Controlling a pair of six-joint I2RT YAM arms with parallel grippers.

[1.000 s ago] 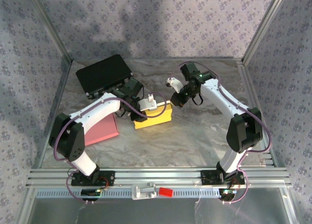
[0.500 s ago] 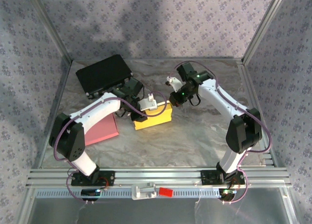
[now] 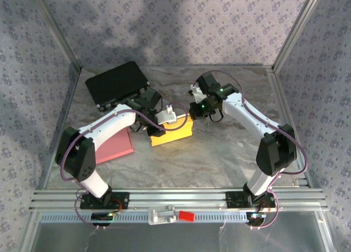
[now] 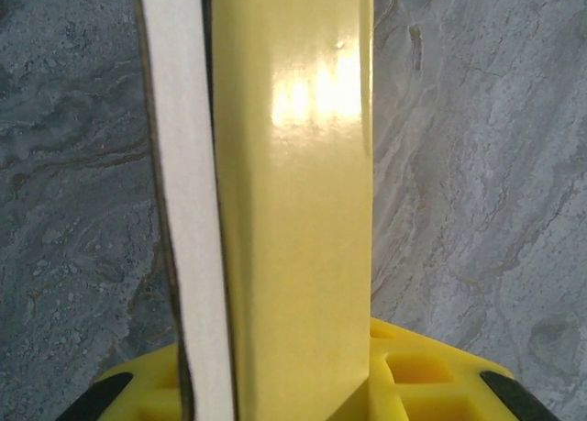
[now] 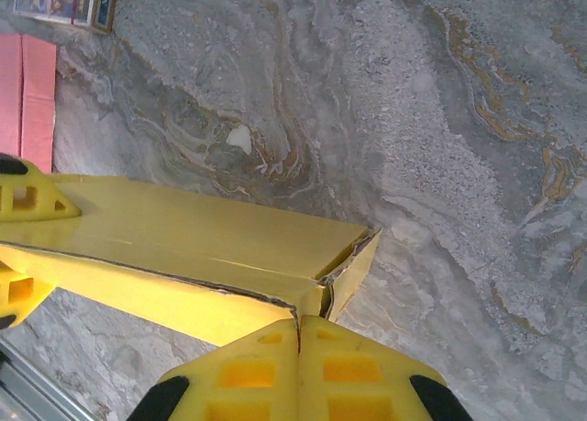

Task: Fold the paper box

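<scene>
Wrist cameras show left claw (image 4: 292, 389) and right claw (image 5: 298, 343) pinching paper box (image 5: 183, 247) edges.

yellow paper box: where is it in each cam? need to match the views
Top external: the yellow paper box lies just left of frame centre.
Left wrist: its glossy side runs vertically up mid-frame, with the white inner face on the left.
Right wrist: it stretches from the left edge to about centre, its corner pointing right.
Shared landmark: the marbled grey tabletop beneath it.
</scene>
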